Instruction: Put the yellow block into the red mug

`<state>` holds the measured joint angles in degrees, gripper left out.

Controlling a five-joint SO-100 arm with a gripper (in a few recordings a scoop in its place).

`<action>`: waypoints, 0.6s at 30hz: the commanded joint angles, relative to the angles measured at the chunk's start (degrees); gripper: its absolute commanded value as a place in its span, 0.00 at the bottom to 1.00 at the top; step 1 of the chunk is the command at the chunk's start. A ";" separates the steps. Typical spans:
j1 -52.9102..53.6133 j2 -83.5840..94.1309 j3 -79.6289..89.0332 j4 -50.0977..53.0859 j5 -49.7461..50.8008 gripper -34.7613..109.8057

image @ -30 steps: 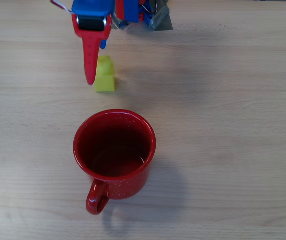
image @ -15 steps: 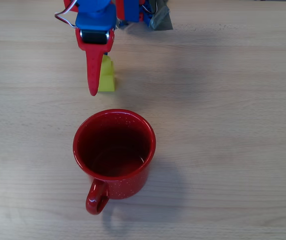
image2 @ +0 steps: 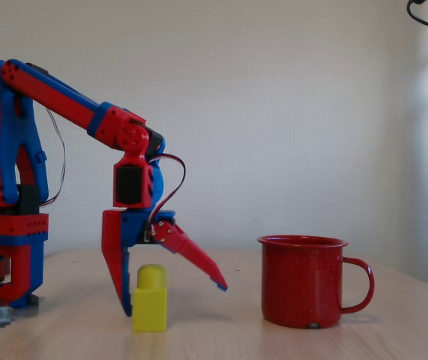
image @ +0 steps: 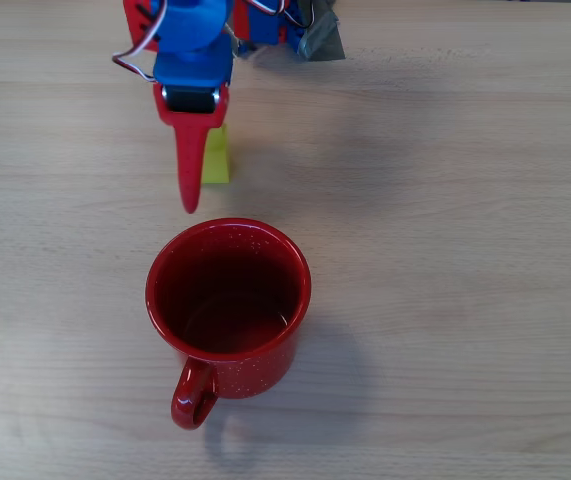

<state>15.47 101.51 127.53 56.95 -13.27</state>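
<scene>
We find the yellow block [image2: 149, 298] standing upright on the wooden table [image: 445, 200], stud on top, well short of the red mug [image2: 302, 281]. In the overhead view it sits just beyond the mug's rim, partly covered by the arm. The gripper [image2: 173, 294] hangs over the block with its jaws spread wide: in the fixed view one finger drops nearly straight down at the block's left side, the other slants out toward the mug. Whether either finger touches the block we cannot tell; the left one looks very close.

We judge the block to be light, rigid plastic with smooth faces, so it should not deform but could slip or tip if pinched off-centre. The flat sides of the cube body look like the best place to grip, low and square, rather than the round stud. The mug looks heavy and steady enough to take a drop, and its mouth is far wider than the block.

In the overhead view the arm hides much of the block and one finger. The mug's handle [image: 193, 395] points toward the bottom edge of that view.
</scene>
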 commanded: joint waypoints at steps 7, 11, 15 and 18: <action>0.18 1.58 -0.62 -1.32 -0.26 0.55; 0.18 1.49 -0.62 -2.20 -0.26 0.43; 0.18 1.41 -0.62 -2.46 -0.26 0.27; 0.26 1.41 -0.62 -2.55 -0.26 0.26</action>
<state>15.56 100.81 127.53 54.67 -13.36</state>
